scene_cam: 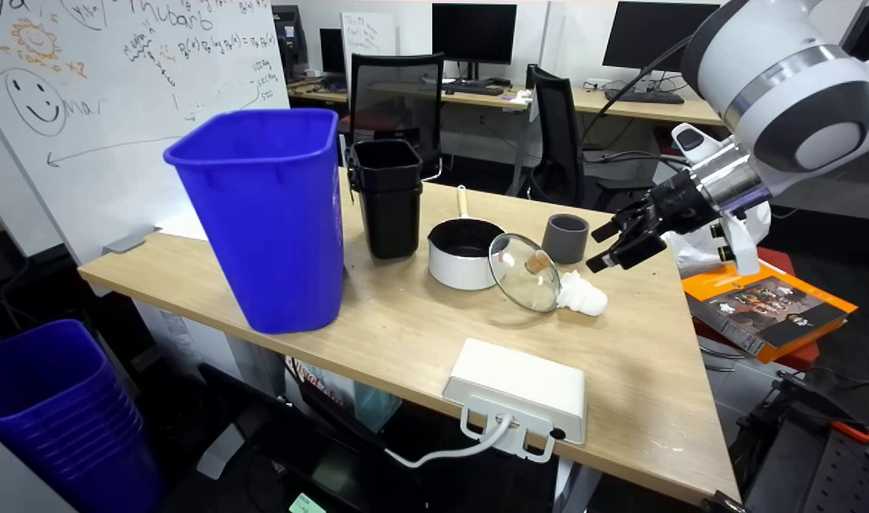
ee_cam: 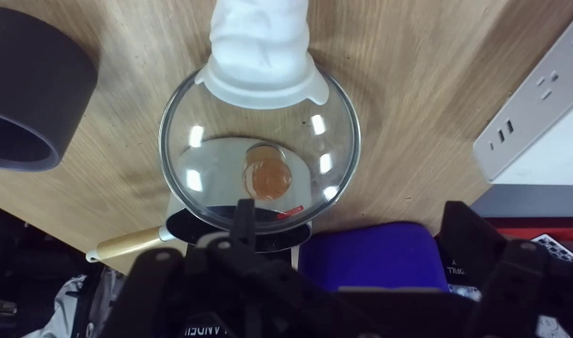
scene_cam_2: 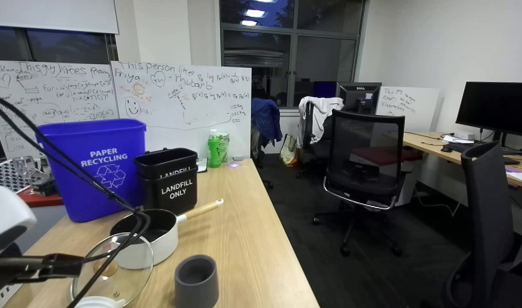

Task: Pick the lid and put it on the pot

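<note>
Fingers (ee_cam: pixel 245 220) spread wide in the wrist view, holding nothing; gripper (scene_cam: pixel 600 248) hangs above the table (scene_cam: pixel 406 335), apart from the lid (scene_cam: pixel 520 281) in an exterior view. Lid: glass with a brown knob (ee_cam: pixel 267 179), tilted up beside the pot (scene_cam: pixel 463 274), its edge against a white ridged object (scene_cam: pixel 584 296). Whether the lid also touches the pot's rim: cannot tell. Pot upright and uncovered, dark interior visible in both exterior views. Grey cup (scene_cam: pixel 566 244) near the lid. Progress, as judged from these views: no part of the task done; lid not grasped, pot not covered. Step in hand looks like the approach to the lid, probably to its knob. Left to do: grip, lift clear of the white ridged object, level the lid, centre it over the pot, lower, release. The tilt will likely call for a wrist turn before it can seat.
</note>
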{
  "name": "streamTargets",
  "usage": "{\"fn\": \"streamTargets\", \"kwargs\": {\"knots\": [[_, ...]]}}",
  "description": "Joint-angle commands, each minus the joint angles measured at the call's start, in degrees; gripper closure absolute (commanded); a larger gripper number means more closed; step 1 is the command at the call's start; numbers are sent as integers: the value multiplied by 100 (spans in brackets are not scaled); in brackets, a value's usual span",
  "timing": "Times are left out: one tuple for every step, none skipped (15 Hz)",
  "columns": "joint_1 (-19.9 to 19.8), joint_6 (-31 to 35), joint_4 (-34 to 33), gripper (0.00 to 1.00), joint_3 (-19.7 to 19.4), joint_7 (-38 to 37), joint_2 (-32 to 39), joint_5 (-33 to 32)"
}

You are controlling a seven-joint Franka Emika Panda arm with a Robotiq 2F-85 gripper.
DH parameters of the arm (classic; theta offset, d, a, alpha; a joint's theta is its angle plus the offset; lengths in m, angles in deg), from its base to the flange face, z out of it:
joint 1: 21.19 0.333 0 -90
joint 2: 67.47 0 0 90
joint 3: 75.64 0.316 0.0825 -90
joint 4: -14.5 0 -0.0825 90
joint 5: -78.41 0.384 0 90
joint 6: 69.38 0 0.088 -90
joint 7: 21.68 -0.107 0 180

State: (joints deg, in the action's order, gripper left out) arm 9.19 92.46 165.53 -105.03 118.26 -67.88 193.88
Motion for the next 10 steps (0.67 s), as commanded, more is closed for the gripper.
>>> {"fn": "streamTargets", "kwargs": {"knots": [[-54,-572,-460,0,-94,1362,966,1069],[-37,-771,-547,0,-122,1645,1228,1338],[256,-817,-855,0,-421,1066,1436,844],[377,-1010,-986,0,-550,1025,1697,941],[537,-1135,-1205,0,-729,932,1951,972],[722,-1267,-1388,0,-934,919,2183,1039],[940,-1417,-1517,0,-1154,904,2384,1109],[1118,-1560,-1611,0,-1330,898,2606,1212],[1231,-1682,-1631,0,-1418,890,2777,1294],[1376,-1785,-1589,0,-1516,926,2891,1372]]}}
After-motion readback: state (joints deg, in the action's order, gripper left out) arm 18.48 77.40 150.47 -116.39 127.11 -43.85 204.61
